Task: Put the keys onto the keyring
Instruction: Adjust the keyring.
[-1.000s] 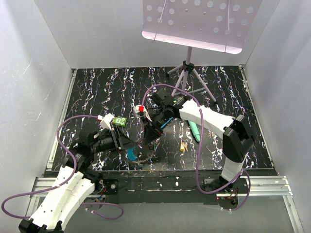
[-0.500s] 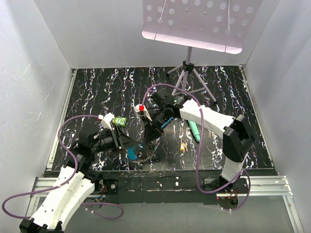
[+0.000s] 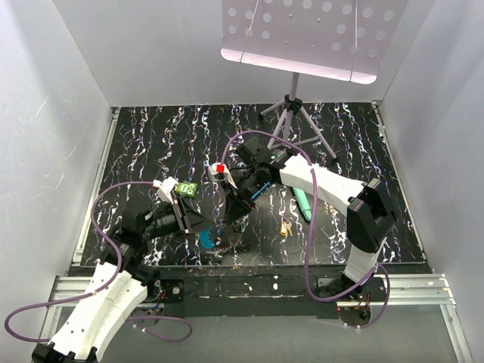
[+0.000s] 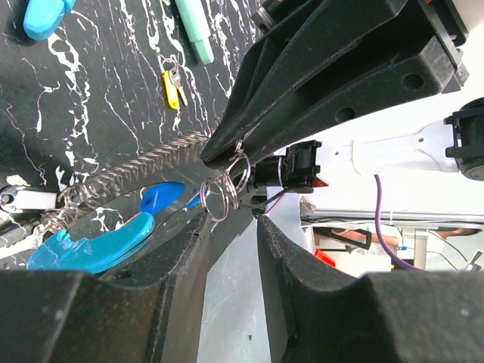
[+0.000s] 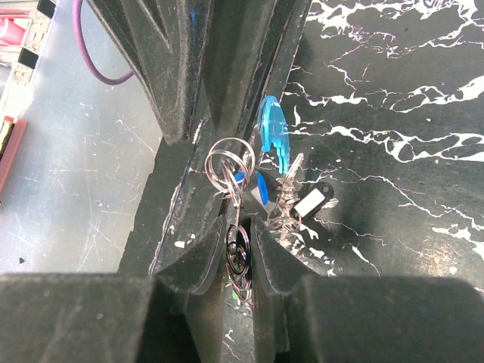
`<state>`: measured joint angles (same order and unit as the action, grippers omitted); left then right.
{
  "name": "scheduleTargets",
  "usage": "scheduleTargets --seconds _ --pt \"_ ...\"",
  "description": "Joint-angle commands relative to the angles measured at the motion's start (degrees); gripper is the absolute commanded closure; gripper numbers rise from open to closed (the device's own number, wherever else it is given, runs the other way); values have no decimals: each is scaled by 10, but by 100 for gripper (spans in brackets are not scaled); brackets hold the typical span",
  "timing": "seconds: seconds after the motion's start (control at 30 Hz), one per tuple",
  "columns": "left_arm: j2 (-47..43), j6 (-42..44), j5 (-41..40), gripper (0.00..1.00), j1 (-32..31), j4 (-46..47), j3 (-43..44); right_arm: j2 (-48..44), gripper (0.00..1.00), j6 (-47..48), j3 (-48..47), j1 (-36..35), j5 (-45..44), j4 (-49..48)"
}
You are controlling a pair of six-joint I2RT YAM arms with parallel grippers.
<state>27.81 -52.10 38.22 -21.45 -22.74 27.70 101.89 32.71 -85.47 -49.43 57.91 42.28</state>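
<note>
My right gripper (image 5: 240, 227) is shut on a bunch of small split rings (image 5: 239, 255), with a scrap of green showing beneath them. More of these rings (image 4: 236, 172) hang out past its tips. My left gripper (image 4: 233, 219) meets them tip to tip, open by a narrow gap with nothing between its pads. Below both lies the keyring (image 4: 140, 172), a grey spring-like loop with a bright blue section (image 4: 91, 246). A blue key head (image 4: 162, 198) sits by it. A yellow tag with silver keys lies on the mat. The two grippers (image 3: 227, 215) meet near the table's front.
A teal stick (image 3: 302, 203) lies right of the grippers, beside the yellow tag. A white tag (image 5: 310, 203) rests on the black marbled mat (image 3: 151, 144) by the keyring. A tripod stand (image 3: 291, 113) with a perforated plate rises at the back. White walls close in the sides.
My left gripper's jaws have narrowed and its tips sit a little closer to the rings. The right gripper keeps its grip and has barely moved.
</note>
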Motion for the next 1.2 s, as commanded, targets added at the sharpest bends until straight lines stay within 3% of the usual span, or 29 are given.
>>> scheduleTargets --seconds 0.0,0.33,0.7,0.83,1.03,1.17 --pt "-9 -27 4 70 0 41 -13 -2 93 -7 -9 -2 33 -14" --pt "-57 -141 -29 63 0 168 -85 -3 93 -8 -9 -2 33 -16" --pt "-36 -214 -8 58 0 353 -125 -3 93 -9 -9 -1 33 -16" --pt "-48 -196 -9 59 0 299 -117 -4 93 -9 -9 -1 34 -16" --pt "-96 -98 -52 58 0 93 -58 -4 93 -9 -10 -1 35 -16" --pt "-94 -46 -55 58 0 21 -30 -3 93 -11 -11 -1 37 -16"
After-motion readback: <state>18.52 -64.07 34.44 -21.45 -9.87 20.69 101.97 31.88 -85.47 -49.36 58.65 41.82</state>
